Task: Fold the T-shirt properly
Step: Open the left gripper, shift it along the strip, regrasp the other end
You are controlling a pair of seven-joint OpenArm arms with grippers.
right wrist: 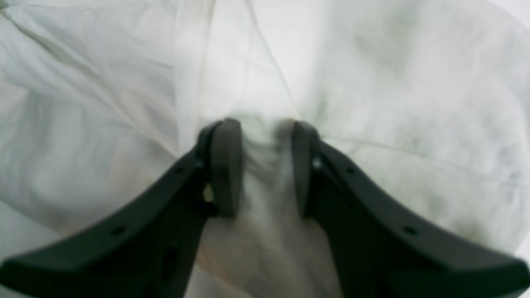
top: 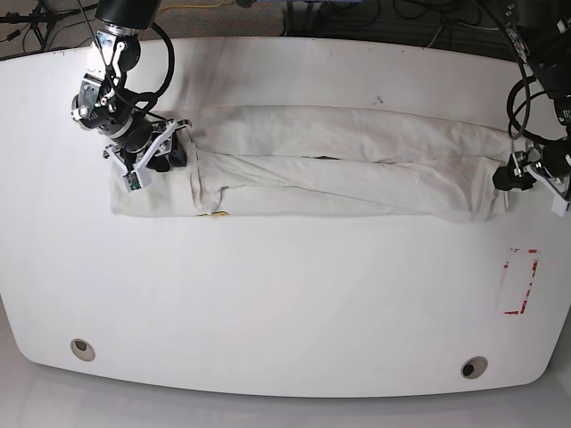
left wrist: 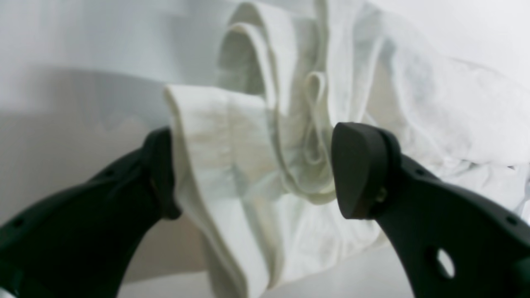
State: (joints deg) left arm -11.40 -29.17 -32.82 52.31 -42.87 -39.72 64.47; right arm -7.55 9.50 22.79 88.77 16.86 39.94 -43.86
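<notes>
The off-white T-shirt (top: pixel 357 160) lies stretched into a long, wrinkled band across the white table (top: pixel 285 303). A small yellow bit (top: pixel 215 214) peeks from under its front edge. At the band's left end, my right gripper (top: pixel 165 147) is shut on a bunch of the cloth (right wrist: pixel 124 82), which is gathered between the pads of this gripper (right wrist: pixel 265 161). At the right end, my left gripper (top: pixel 510 178) stands open. In its wrist view, folded hems of the shirt (left wrist: pixel 232 136) hang between the wide-set fingers of the left gripper (left wrist: pixel 252 165), and the cloth touches one finger (left wrist: pixel 161 174).
A red rectangular marking (top: pixel 520 282) is on the table's right side. Two round holes (top: pixel 82 349) (top: pixel 473 366) sit near the front edge. Cables lie beyond the far edge.
</notes>
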